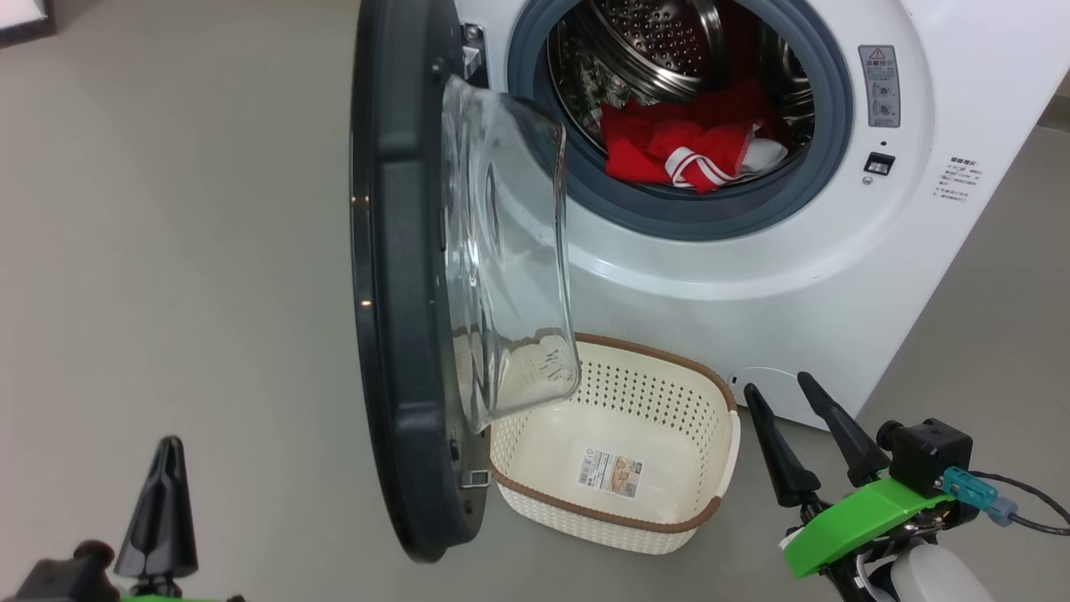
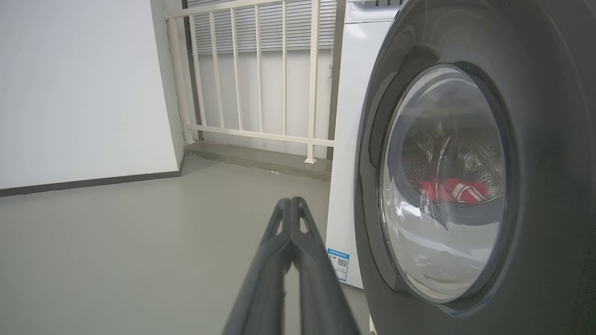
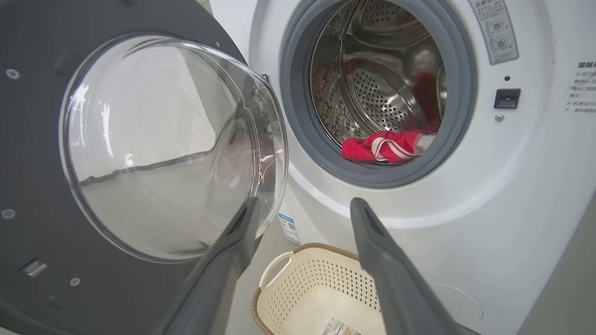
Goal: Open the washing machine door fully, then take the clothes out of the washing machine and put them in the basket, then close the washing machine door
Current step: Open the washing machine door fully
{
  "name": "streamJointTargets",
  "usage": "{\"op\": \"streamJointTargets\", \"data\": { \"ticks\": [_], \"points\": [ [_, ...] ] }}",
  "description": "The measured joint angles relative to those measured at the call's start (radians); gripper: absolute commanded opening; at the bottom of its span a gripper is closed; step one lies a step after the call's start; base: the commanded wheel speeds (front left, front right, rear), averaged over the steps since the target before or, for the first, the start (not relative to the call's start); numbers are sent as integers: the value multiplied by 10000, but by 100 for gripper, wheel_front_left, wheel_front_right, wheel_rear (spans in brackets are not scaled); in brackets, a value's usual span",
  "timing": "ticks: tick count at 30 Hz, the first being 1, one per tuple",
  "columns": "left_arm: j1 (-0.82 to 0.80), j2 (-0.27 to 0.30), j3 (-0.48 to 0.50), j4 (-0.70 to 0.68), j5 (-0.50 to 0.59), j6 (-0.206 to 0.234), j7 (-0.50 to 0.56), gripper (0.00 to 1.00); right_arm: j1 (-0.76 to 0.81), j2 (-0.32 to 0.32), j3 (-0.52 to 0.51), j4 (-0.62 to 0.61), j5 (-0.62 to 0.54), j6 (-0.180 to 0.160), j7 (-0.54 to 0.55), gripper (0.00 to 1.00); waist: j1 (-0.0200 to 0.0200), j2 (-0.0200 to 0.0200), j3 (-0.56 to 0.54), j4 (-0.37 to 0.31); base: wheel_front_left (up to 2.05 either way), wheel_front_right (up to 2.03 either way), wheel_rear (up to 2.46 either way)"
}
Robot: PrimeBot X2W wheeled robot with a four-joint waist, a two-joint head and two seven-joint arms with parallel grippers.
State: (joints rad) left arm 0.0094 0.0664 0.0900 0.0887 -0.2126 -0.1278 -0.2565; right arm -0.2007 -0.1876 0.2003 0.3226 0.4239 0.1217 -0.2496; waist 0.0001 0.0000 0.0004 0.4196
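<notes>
While the washing machine door (image 1: 401,293) stands swung out edge-on from the left side of the washing machine (image 1: 836,276), its glass bowl (image 1: 510,251) bulging toward the opening, the clothes (image 1: 685,146) lie low inside the washing machine's drum (image 1: 660,42), just behind the grey seal (image 1: 702,221). The basket (image 1: 602,527) sits on the floor (image 1: 167,251) directly in front of the washing machine, below the opening, a paper sticker (image 1: 608,472) on its bottom. The left gripper (image 1: 171,443), fingers pressed together on nothing, is out in front of the washing machine, beyond the door's outer face. The right gripper (image 1: 777,383), fingers spread and empty, hangs before the washing machine's lower right, near the basket.
</notes>
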Motion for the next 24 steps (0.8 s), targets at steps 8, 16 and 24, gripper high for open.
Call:
{"op": "streamJointTargets", "data": {
  "ticks": [8,16,24],
  "points": [
    [-625,130,-226,-556,2,0,0,0,0,36,-17,-23,21,0,0,100,-1,0,30,-76,0,0,0],
    [-1031,345,-577,-2148,6,0,-2,0,0,38,33,-19,19,0,-2,100,0,0,35,-261,0,0,0],
    [-1004,347,-1360,-3885,17,0,-4,0,0,50,36,-13,19,0,0,100,0,0,62,-369,0,0,0]
  ]
}}
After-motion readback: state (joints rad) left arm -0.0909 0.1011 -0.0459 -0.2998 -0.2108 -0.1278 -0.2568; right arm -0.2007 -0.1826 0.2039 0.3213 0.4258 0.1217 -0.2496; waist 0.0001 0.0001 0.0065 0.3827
